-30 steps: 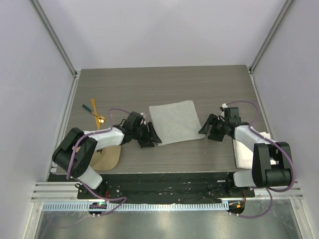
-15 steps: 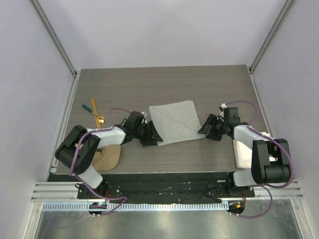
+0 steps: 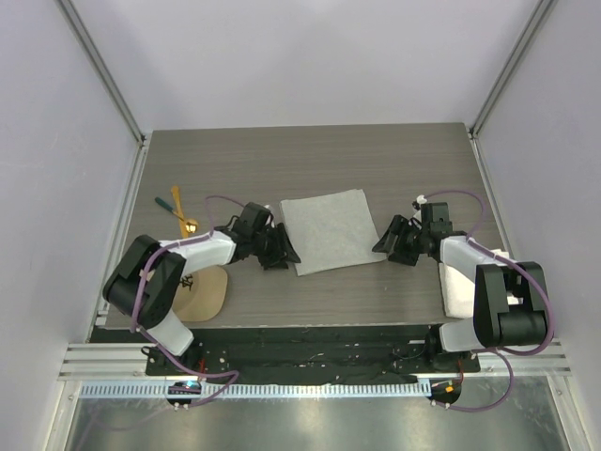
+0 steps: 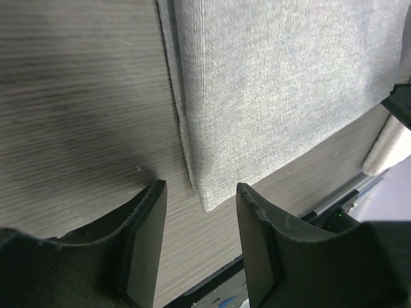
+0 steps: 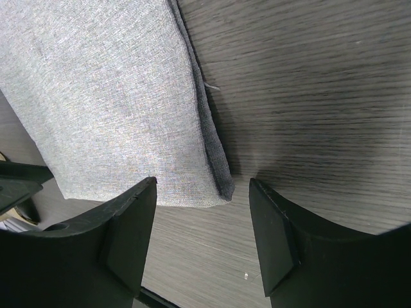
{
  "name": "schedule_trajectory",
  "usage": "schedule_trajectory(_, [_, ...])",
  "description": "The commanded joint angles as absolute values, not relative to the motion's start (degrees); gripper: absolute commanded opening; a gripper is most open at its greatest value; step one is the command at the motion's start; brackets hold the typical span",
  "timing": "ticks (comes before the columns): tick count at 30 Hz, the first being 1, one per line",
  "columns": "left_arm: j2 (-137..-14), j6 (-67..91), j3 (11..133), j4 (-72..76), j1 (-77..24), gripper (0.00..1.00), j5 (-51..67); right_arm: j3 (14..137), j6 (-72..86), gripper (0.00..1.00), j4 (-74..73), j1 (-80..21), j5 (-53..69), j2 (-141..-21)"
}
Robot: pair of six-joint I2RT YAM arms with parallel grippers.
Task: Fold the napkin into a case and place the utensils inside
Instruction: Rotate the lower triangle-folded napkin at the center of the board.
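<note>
Utensils (image 3: 178, 214): lying together well to the left of the napkin (image 3: 331, 230), none inside it. No case is formed yet.

Left gripper (image 4: 200, 189): low over the table at the napkin's near left corner. Its fingers stand moderately apart, straddle the corner tip and hold nothing.

Napkin: flat at mid-table. Its side edges show what looks like a doubled layer or hem.

Right gripper (image 5: 202, 183): at the napkin's near right corner. Its fingers are spread rather wide, the corner lies between them, and nothing is gripped.

White towel (image 3: 462, 287): to the right of the napkin, under the right arm.

Hazards, as judged:
- Either gripper may close on the upper layer only, because the edge is doubled. The layers would then part when lifted.
- Fingertips set too low would drag on the table and push the corner away. That would bunch the cloth.
- An uneven lift between the two corners would skew the fold. The pocket would come out crooked and too tight for the utensils.
</note>
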State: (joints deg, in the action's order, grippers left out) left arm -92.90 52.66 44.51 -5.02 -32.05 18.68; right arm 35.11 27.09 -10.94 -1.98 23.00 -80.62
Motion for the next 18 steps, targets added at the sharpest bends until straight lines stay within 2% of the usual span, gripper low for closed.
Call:
schedule_trajectory(1, [-89.4, 47.6, 48.7, -10.7, -31.5, 0.49, 16.6, 35.9, 25.8, 0.65, -13.3, -1.8, 20.4, -79.7])
schedule_trajectory(8, [-89.2, 45.4, 52.9, -15.2, -31.2, 0.48, 13.2, 35.8, 25.8, 0.65, -13.2, -1.9, 21.0, -80.3])
schedule_trajectory(14, [-93.1, 44.0, 60.5, -16.9, -25.7, 0.59, 14.1, 38.0, 25.1, 0.66, -17.9, -1.8, 16.4, -76.9])
schedule_trajectory(16, [-96.1, 42.3, 66.7, -20.0, -23.8, 0.6, 16.0, 38.8, 25.8, 0.67, -19.9, -1.9, 14.8, -76.0])
schedule_trajectory(17, [-98.9, 40.1, 69.1, -21.2, -22.5, 0.67, 15.9, 38.8, 26.2, 0.68, -20.2, -1.9, 14.9, -75.9])
schedule_trajectory(18, [-100.7, 39.0, 71.0, -22.6, -22.1, 0.69, 15.8, 38.5, 27.6, 0.68, -20.2, -1.9, 16.2, -75.5])
